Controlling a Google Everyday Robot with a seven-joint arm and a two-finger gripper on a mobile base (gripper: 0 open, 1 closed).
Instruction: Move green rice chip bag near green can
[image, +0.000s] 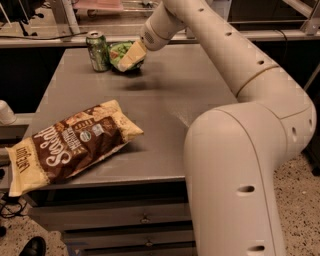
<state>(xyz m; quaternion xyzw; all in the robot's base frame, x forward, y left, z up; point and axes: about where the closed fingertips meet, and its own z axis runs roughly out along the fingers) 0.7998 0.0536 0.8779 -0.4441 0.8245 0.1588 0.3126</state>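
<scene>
The green rice chip bag (120, 52) is at the far end of the grey table (165, 100), just right of the green can (98, 51), which stands upright with its silver top showing. My gripper (131, 56) reaches in from the right and is open at the bag, its pale fingers (134, 52) covering the bag's right side. The bag sits on the table, with a shadow below it. Bag and can are very close, almost touching.
A large brown-and-cream chip bag (70, 142) lies on the near left of the table. My arm's big white body (240, 165) fills the right foreground. A shelf rail (45, 40) runs behind the table. Drawers (125, 220) sit under the table front.
</scene>
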